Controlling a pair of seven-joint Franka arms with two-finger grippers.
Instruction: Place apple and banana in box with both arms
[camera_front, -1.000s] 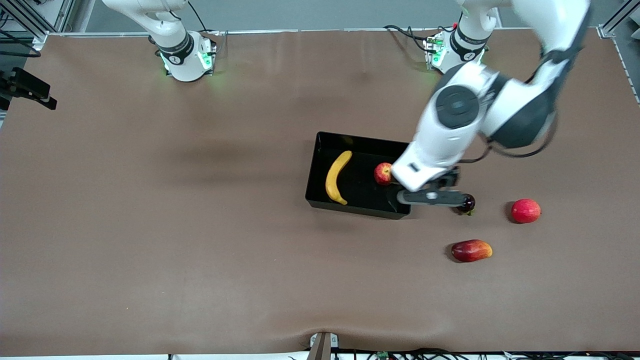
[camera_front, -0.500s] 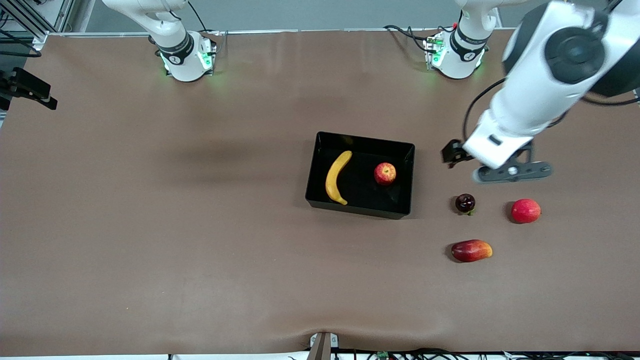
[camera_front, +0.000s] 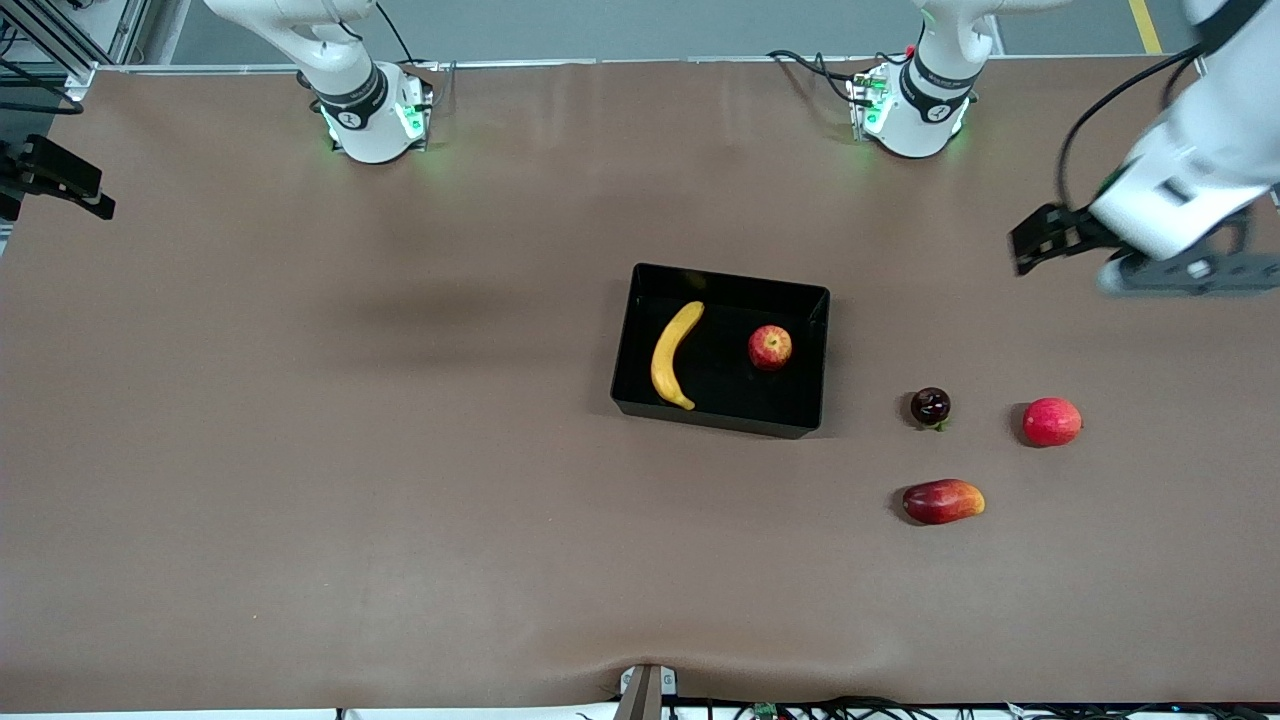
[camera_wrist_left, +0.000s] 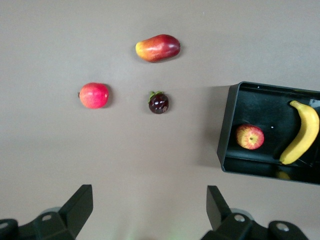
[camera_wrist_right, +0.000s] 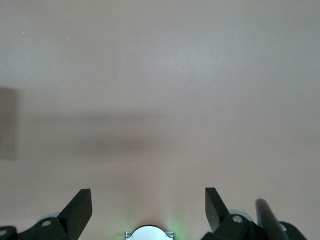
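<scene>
Front view first, from near to far: a red-orange mango-like fruit (camera_front: 943, 501) is seen nearest the camera, toward the left arm's end of the table. Slightly farther lie a small dark fruit (camera_front: 930, 406) and a plain pink-red fruit (camera_front: 1051, 421), apart from each other and from the box. The box (camera_front: 722, 416) is set at mid-table, and both task fruits are found inside it: the banana (camera_front: 675, 354) lies along the end toward the right arm, and the apple (camera_front: 770, 347) rests toward the end nearer the left arm, apart from the banana.

The left gripper (camera_front: 1175, 273) is held in the air over bare table at the left arm's end, well apart from the box; in the left wrist view its fingers (camera_wrist_left: 77, 206) are spread wide with nothing between them. The right gripper (camera_wrist_right: 145, 212) is shown at the left edge of the front view and in the right wrist view, over bare table, fingers apart and empty; that arm waits near its base (camera_front: 372, 120).

With both fruits in the box, the placing is judged complete, and the step in hand is judged to be the left arm's retreat. Nothing more is called for than parking both arms clear of the box, without disturbing the three fruits left out.
</scene>
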